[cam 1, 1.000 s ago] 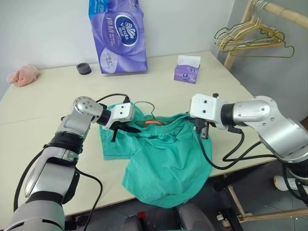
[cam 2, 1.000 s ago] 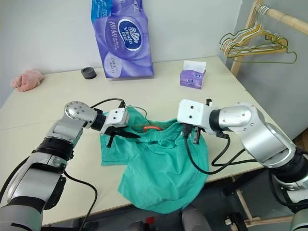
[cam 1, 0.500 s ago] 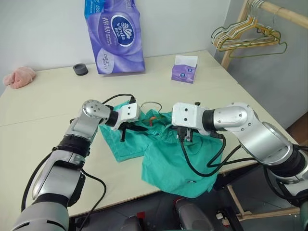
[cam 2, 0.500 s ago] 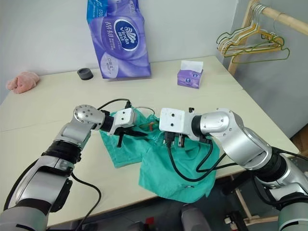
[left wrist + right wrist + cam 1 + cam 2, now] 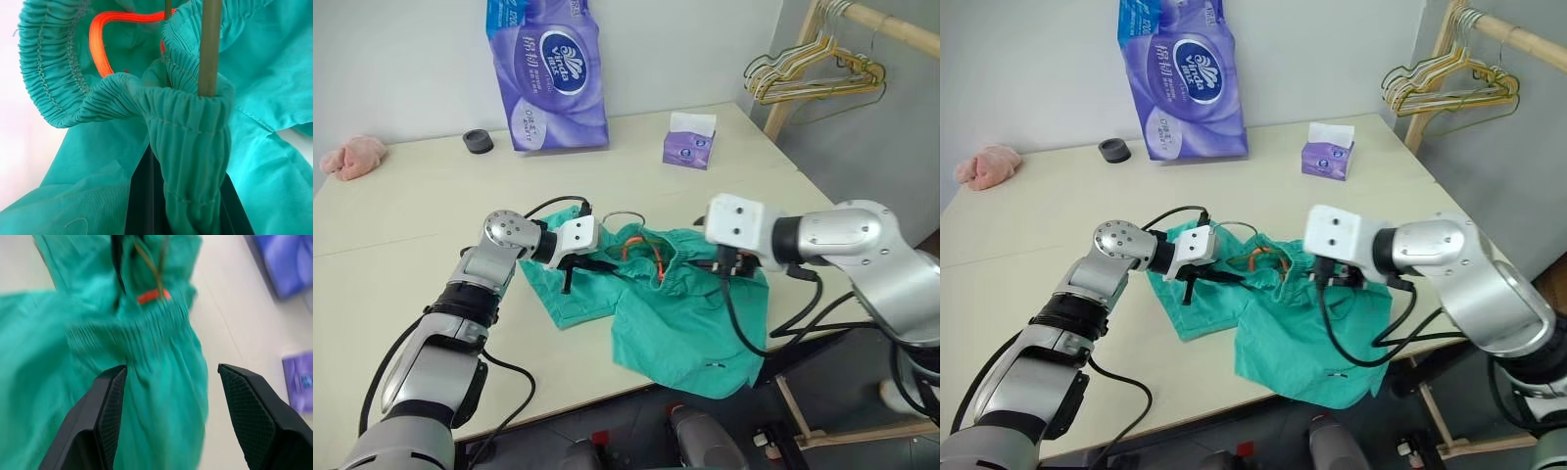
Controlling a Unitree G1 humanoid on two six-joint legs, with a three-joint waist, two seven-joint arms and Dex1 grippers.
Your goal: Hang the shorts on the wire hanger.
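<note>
The teal shorts [image 5: 677, 315] lie bunched at the table's front edge, one leg hanging over it, with the orange drawstring [image 5: 641, 249] showing at the gathered waistband. The wire hanger's [image 5: 625, 216] hook pokes out behind the waistband. Its wire [image 5: 210, 46] runs down into a fold of waistband in the left wrist view. My left gripper [image 5: 590, 262] reaches in from the left and is shut on that fold with the wire inside. My right gripper [image 5: 171, 377] hovers open just right of the waistband, with nothing between its fingers [image 5: 105, 411].
A purple toilet-paper pack [image 5: 548, 73], a black round object [image 5: 478, 140] and a small tissue box [image 5: 690, 145] stand at the back. A pink cloth lump [image 5: 352, 157] lies far left. A bundle of hangers [image 5: 813, 78] hangs on a wooden rack beyond the right edge.
My right gripper has opened, let go of the waistband and drawn back to the right. The shorts have settled onto the table. The left gripper kept its hold.
</note>
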